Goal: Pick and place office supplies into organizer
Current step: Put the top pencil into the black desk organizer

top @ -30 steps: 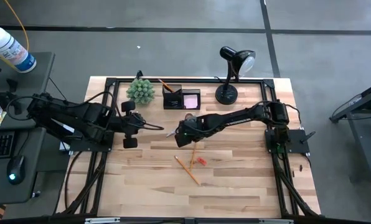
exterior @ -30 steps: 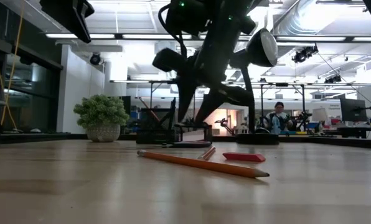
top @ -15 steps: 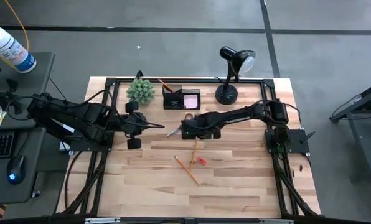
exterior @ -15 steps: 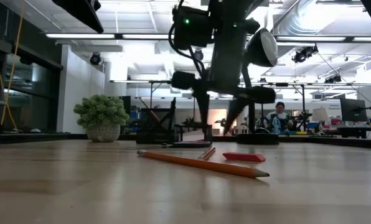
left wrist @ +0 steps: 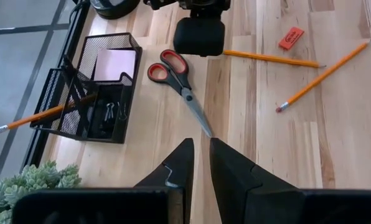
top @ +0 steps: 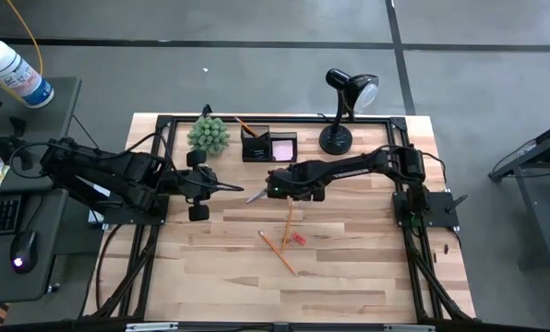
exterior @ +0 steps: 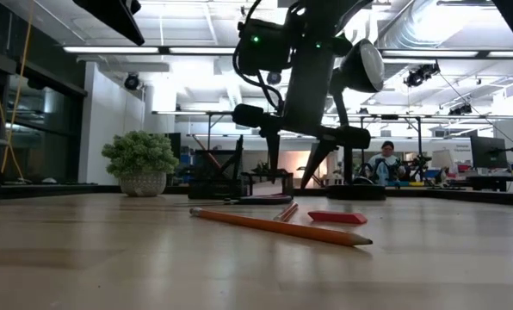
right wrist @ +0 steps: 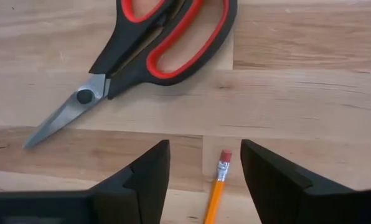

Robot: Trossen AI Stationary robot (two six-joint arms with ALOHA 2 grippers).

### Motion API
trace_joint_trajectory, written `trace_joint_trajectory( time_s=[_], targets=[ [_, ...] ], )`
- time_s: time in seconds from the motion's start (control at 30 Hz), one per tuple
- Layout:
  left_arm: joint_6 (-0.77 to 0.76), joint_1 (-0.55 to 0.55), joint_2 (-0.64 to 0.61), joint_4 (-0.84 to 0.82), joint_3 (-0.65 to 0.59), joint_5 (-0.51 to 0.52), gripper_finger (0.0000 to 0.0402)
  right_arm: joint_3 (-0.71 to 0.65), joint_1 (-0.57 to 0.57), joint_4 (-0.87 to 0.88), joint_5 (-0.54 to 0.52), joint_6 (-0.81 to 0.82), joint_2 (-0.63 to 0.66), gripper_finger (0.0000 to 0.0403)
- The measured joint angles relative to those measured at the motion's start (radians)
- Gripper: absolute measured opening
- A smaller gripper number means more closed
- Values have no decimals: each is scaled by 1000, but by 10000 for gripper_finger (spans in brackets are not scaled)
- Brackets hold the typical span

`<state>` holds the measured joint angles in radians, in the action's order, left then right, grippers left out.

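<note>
The right hand (top: 277, 184) hangs over the middle of the table (top: 349, 267), its two fingers (right wrist: 142, 177) standing apart with nothing between them; in its wrist view the eraser end of a pencil (right wrist: 218, 186) lies on the wood in the gap, and the scissors (right wrist: 148, 53) lie flat just beyond, blades shut. By my reading the step in hand is a pick: the open hand is lining up on that pencil, or possibly on the scissors next to it, and I cannot tell which. The next move calls for coming down so that the fingers straddle the thin shaft squarely before they close, since a pencil flat on wood slips away easily. The left hand (left wrist: 198, 165) waits at the left side of the table with its fingers close together, empty and pointed toward the scissors' tip. The organizer (top: 269, 147) stands at the far edge, already holding a pencil that leans out of it, a pink pad and some clips. A second pencil (top: 277, 252) and the red eraser (top: 298, 239) lie nearer the front, well apart from it.
</note>
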<state>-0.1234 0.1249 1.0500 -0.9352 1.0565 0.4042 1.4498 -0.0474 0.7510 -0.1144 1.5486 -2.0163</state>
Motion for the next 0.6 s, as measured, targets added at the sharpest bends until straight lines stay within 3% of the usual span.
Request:
trace_joint_trajectory(
  time_s=[0.23,0.6],
  targets=[
    [0,0,0,0,0,0,42,0,-6,17,10,8,0,173],
    [0,0,0,4,0,8,42,0,-7,41,15,16,-1,184]
  ],
)
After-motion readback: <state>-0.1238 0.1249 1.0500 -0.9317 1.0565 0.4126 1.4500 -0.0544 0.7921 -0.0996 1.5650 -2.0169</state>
